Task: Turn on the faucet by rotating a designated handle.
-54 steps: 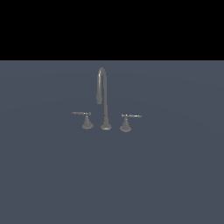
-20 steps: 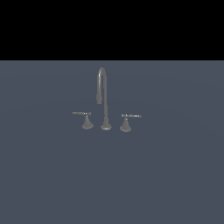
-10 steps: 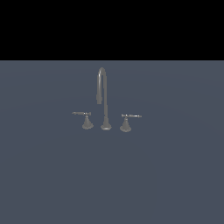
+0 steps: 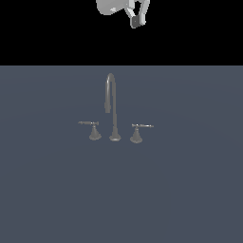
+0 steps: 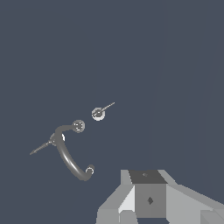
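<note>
Poised high at twelve o'clock above the faucet [image 4: 113, 111], gripper [image 4: 136, 18] spread unclear, apparently for descending onto the handle [image 4: 138, 131].

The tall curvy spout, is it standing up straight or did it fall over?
Standing up. The spout rises straight from its base between the two low handles and curves over at the top.

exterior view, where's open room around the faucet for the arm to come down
Open floor lies in front of the faucet, and beyond the handle toward the exterior view's right. Tight spots: the gaps between the spout base and each lever base. The gripper hangs high above.
</note>
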Available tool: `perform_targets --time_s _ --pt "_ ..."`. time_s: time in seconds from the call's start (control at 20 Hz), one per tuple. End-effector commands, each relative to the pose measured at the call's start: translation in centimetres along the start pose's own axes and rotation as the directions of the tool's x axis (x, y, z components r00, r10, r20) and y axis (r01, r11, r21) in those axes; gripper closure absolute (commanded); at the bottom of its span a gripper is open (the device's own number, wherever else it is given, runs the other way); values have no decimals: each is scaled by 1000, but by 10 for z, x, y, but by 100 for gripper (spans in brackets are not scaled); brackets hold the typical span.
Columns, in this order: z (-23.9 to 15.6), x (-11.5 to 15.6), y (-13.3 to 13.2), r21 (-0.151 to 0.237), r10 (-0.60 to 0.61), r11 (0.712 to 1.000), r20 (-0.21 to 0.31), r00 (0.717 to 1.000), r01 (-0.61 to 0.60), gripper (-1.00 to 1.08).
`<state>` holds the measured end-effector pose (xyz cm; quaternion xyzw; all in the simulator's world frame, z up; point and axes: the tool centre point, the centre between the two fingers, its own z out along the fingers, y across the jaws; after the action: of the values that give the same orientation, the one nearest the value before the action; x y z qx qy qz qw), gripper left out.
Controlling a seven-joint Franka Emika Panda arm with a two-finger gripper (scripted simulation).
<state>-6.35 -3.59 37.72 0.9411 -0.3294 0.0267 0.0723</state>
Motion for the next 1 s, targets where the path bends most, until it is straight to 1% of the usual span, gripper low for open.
perform_targets --time_s 0.0,0.2,0.45,0.7,0.95 --pt "17 12 -5 -4 63 998 1 998 -63 108" --pt "44 30 -13 -8 159 987 3 987 -159 108" --pt "81 49 -22 -9 277 961 10 961 -277 108" --pt "120 66 -30 -8 391 921 21 920 -390 108" --pt "160 79 -36 -5 499 866 37 866 -499 108"
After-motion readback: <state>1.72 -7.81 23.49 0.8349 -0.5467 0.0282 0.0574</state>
